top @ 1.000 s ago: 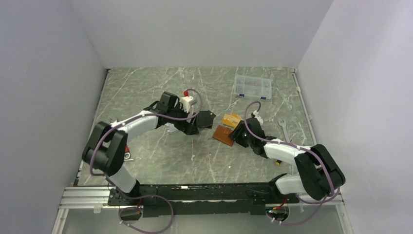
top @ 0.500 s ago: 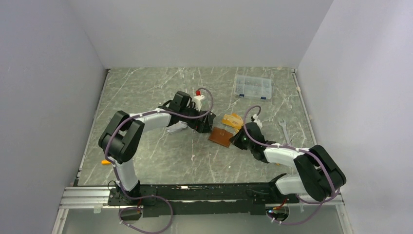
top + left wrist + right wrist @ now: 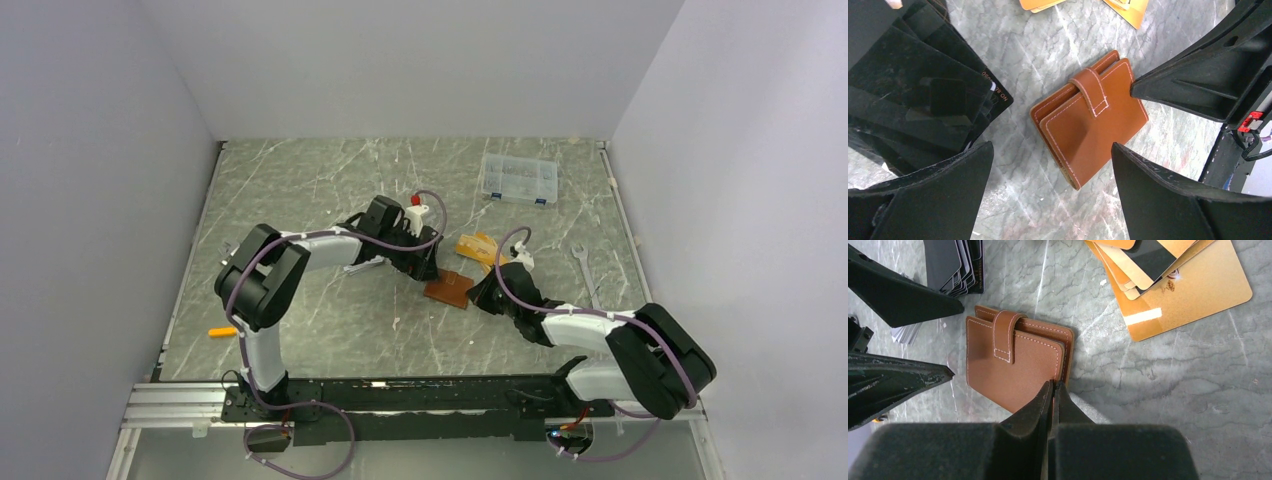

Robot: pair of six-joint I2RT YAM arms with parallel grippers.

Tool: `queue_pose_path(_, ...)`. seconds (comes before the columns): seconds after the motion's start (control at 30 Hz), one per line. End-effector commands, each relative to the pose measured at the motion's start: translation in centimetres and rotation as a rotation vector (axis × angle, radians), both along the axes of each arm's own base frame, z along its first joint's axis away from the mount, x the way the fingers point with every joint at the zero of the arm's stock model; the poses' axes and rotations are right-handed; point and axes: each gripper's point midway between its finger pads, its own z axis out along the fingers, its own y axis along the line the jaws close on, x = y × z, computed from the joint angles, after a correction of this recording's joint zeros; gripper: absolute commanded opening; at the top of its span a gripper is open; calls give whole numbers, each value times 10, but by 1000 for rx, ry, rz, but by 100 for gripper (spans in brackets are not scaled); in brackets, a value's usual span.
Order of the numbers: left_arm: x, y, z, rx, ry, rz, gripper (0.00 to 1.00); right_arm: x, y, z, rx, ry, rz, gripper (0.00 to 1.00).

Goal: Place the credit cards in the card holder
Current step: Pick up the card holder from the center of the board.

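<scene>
Right gripper (image 3: pixel 1053 386), lower centre of its wrist view, is clenched, tips against the edge of the closed wallet (image 3: pixel 1015 360). The wallet lies flat on the table (image 3: pixel 300 190), mid-frame in the top view. Left gripper (image 3: pixel 1052 147) hangs released, a finger on either side of the wallet. Black cards (image 3: pixel 913 85) lie upper left there, and gold cards (image 3: pixel 1168 285) upper right in the right wrist view. The clear box (image 3: pixel 518 180) is farthest.

Top external camera: fixed high behind the arm bases (image 3: pixel 262 385), facing down and forward over the surface (image 3: pixel 300 190). Wrist cameras: close range, looking down past the left claw (image 3: pixel 1053 150) and right claw (image 3: pixel 1053 387). All three views share the card holder (image 3: pixel 449 290); the wrist views face it from about the same side.
</scene>
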Motion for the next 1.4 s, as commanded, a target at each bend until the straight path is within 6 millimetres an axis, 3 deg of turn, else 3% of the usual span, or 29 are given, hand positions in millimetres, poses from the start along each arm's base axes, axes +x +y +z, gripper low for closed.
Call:
queue_pose_path(0.0,-21,2,-22,74,66,-1,95,-51,-37,-62,-192,212,12,0)
queue_pose_path(0.13,-24,-6,-22,59,70,-19,94,-57,-41,-72,-211,239,6,0)
queue_pose_path(0.3,-34,-16,-22,23,129,-46,80,-60,-43,-76,-221,249,0,0)
queue_pose_path(0.47,-39,-17,-24,29,133,-56,74,-59,-42,-76,-207,244,-12,0)
queue_pose_path(0.73,-51,-16,-19,-3,160,-82,48,-52,-32,-67,-167,214,3,0)
queue_pose_path(0.83,-54,-24,-6,-69,150,-117,42,-49,-26,-63,-145,196,22,0)
queue_pose_path(0.93,-57,-30,13,-141,148,-169,29,-48,-19,-60,-125,184,45,0)
queue_pose_path(1.07,-59,-32,27,-196,175,-231,0,-44,-11,-51,-107,159,75,0)
queue_pose_path(1.37,-54,-14,40,-262,197,-220,0,-34,-6,-19,-97,79,97,0)
